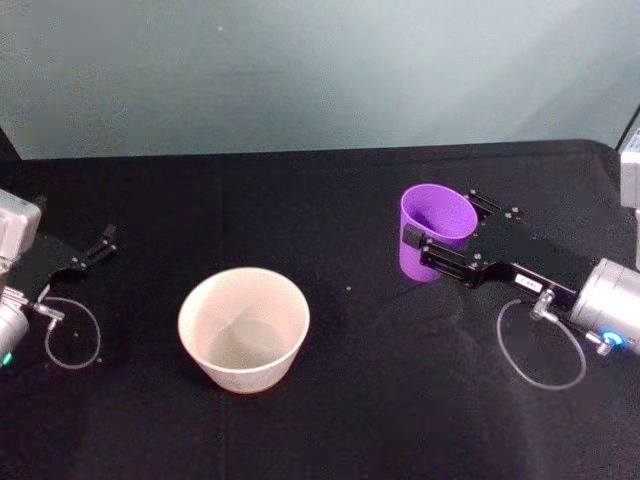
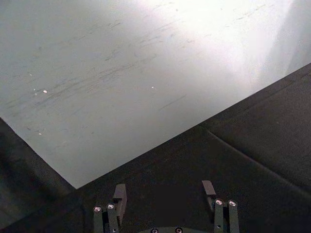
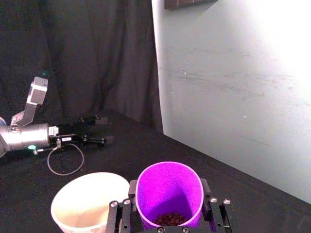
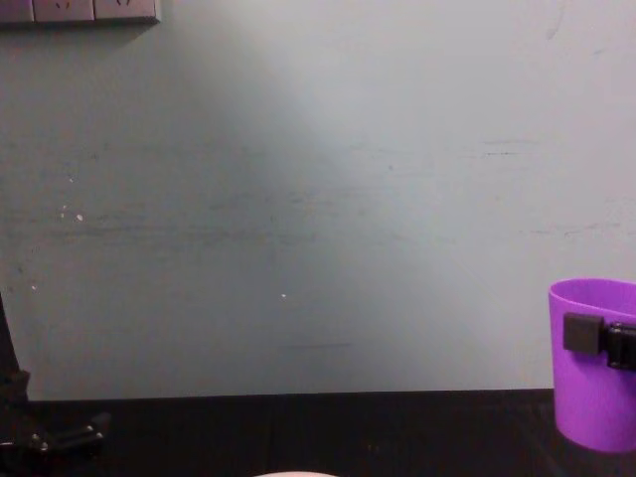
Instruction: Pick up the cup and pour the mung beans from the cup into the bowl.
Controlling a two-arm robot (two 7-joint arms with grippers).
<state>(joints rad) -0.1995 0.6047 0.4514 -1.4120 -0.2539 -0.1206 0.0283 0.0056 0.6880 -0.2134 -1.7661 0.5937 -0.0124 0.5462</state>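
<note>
Right arm (image 1: 560, 285) comes in from the right edge with its silver wrist (image 1: 608, 300) low. The black right hand (image 1: 442, 222) reaches forward and left, fingers (image 3: 210, 206) clamped on opposite sides of a bright purple plastic cup (image 1: 422, 262), which it holds upright. Left arm (image 1: 12, 325) is parked at the left edge. The black left hand (image 1: 98, 248) sits low over the dark surface (image 1: 330, 420), pointing forward, fingers (image 2: 120, 193) spread apart.
</note>
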